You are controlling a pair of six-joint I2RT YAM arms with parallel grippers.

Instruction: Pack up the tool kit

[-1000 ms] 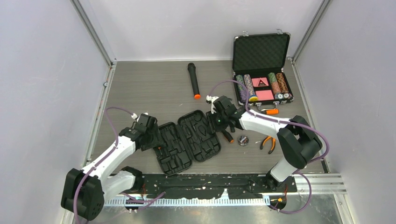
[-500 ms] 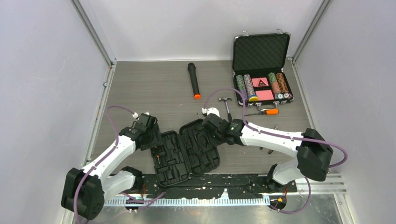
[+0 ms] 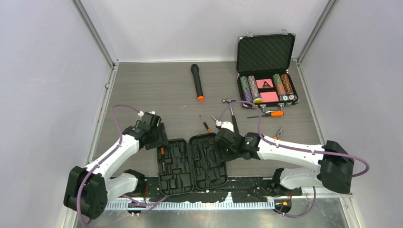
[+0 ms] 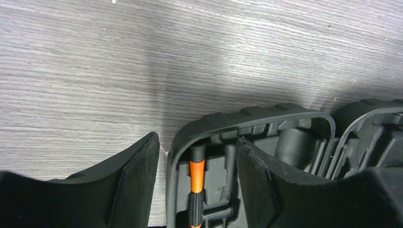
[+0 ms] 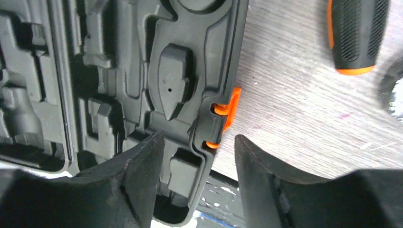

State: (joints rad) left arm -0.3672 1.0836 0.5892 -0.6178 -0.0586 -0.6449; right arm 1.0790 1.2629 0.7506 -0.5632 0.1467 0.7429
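Note:
The tool kit, a black moulded clamshell case, lies open and flat at the table's near edge. One orange-black screwdriver sits in a slot of its left half. My left gripper is open and straddles the far left corner wall of that half, one finger outside and one inside. My right gripper is open astride the right half's outer rim, just below the orange latch, with a gap on both sides. A hammer, a thin screwdriver, an orange-handled screwdriver and pliers lie loose on the table.
A black microphone with an orange end lies at the back centre. An open metal-edged case of poker chips stands at the back right. The tool kit's near end overhangs the black taped strip by the arm bases.
The open tool kit has slid toward the near edge, with the right arm moving along with it. The right jaws have widened off its rim. The left jaws kept their width.

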